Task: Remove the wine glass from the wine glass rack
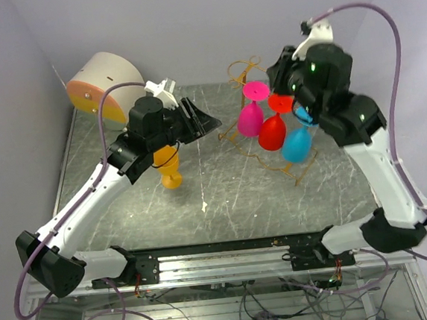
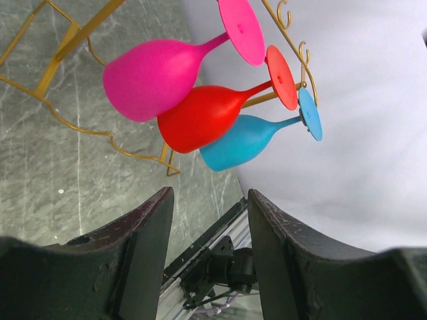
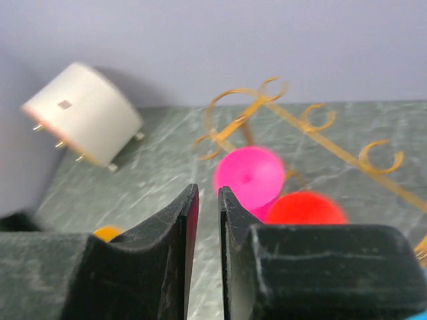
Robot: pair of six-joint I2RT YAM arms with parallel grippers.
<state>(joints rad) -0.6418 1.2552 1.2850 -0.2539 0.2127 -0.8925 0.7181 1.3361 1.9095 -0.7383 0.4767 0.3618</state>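
The gold wire wine glass rack [image 1: 244, 69] stands at the table's middle right. Three glasses hang upside down from its rails: pink [image 1: 250, 119], red [image 1: 272, 132] and blue [image 1: 297, 145]. The left wrist view shows the pink [image 2: 150, 80], red [image 2: 203, 117] and blue [image 2: 240, 140] bowls and the rack [image 2: 60, 47]. My left gripper [image 1: 208, 119] is open and empty, left of the pink glass and apart from it. My right gripper [image 1: 275, 76] hovers above the rack's far end, its jaws nearly together with nothing between them [image 3: 208, 190].
An orange glass [image 1: 171, 167] stands on the table under the left arm. A round cream-and-orange drawer box [image 1: 102, 87] sits at the back left corner. Grey walls close in on three sides. The metal mounting rail [image 1: 222, 260] runs along the near edge.
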